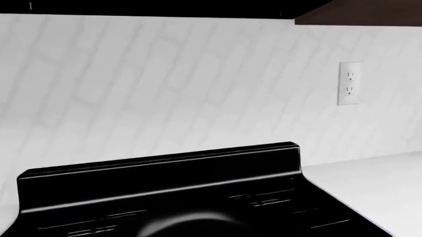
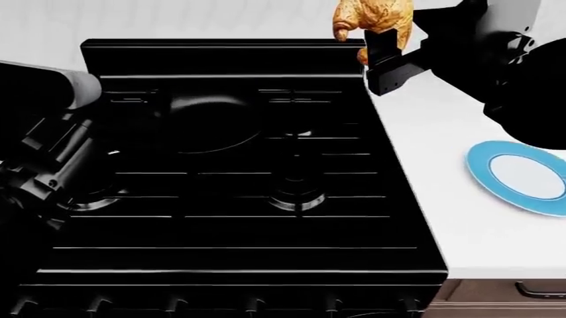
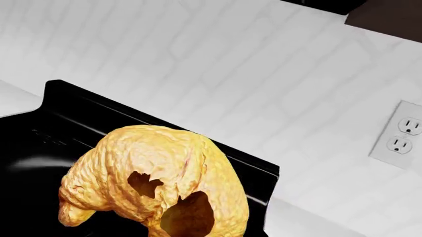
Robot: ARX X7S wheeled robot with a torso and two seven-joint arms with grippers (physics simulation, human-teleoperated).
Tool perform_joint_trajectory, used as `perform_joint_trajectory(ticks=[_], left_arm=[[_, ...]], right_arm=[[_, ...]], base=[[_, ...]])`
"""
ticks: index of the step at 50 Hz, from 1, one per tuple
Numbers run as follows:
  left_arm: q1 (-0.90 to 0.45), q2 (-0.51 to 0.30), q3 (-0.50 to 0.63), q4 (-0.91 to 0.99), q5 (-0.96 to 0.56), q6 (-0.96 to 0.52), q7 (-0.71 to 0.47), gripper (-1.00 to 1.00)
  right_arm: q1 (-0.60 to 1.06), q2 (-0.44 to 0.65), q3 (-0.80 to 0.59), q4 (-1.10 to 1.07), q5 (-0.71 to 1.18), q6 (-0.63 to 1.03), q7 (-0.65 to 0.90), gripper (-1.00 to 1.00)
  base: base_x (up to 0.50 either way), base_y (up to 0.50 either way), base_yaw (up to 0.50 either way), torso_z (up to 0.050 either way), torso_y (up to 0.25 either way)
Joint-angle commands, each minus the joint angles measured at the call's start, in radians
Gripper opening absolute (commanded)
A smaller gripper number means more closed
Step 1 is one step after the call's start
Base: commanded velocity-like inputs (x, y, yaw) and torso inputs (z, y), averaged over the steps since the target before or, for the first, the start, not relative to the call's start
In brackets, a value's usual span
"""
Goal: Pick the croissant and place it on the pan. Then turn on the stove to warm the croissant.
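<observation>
My right gripper [image 2: 382, 41] is clamped on the croissant [image 2: 375, 18], held in the air over the stove's [image 2: 238, 199] back right corner, the pan [image 2: 211, 122] off to its left.

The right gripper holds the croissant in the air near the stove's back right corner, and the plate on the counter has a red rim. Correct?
Not quite: the plate's rim is blue, as the head view shows. The rest holds: the right gripper has the croissant up by the stove's back right corner.

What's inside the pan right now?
Nothing visible: the pan on the stove looks empty. The croissant is held by the right gripper, off to the pan's right. Black-on-black hides the pan's details.
</observation>
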Motion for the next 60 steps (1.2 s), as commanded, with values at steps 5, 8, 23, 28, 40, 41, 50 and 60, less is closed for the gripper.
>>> perform_joint_trajectory(ticks=[5,8,23,28,40,41,50,60], left_arm=[[0.004,-0.006,-0.011,0.007,-0.022,-0.003,-0.015,1.0],[0.003,-0.007,-0.01,0.008,-0.023,-0.003,-0.014,1.0],[0.011,-0.013,-0.01,0.012,-0.023,0.003,-0.016,1.0],[0.014,-0.014,-0.01,0.011,-0.021,0.008,-0.013,1.0],[0.017,-0.019,-0.021,0.016,-0.035,0.014,-0.016,1.0],[0.017,-0.019,-0.022,0.016,-0.035,0.014,-0.016,1.0],[0.028,-0.018,-0.032,0.006,-0.024,0.04,0.004,1.0],[0.062,-0.02,-0.064,0.0,-0.03,0.072,0.024,1.0]], right_arm=[[0.006,0.002,-0.006,-0.012,-0.019,0.009,-0.018,-1.0],[0.009,0.002,-0.009,-0.014,-0.024,0.011,-0.023,-1.0],[0.002,-0.009,-0.022,-0.007,-0.044,0.003,-0.04,-1.0],[0.003,-0.01,-0.024,-0.008,-0.043,0.006,-0.039,-1.0],[0.028,-0.034,-0.025,0.019,0.01,0.057,-0.034,-1.0],[0.035,-0.041,-0.028,0.029,0.013,0.066,-0.037,-1.0],[0.134,-0.138,-0.077,0.199,0.011,0.154,-0.115,-1.0],[0.235,-0.25,-0.142,0.428,-0.028,0.221,-0.22,-1.0]], base=[[0.12,0.5,0.0,0.0,0.0],[0.12,0.5,0.0,0.0,0.0],[0.12,0.5,0.0,0.0,0.0],[0.12,0.5,0.0,0.0,0.0],[0.05,0.21,0.0,0.0,0.0],[0.0,0.0,0.0,0.0,0.0],[0.0,0.0,0.0,0.0,0.0],[0.0,0.0,0.0,0.0,0.0]])
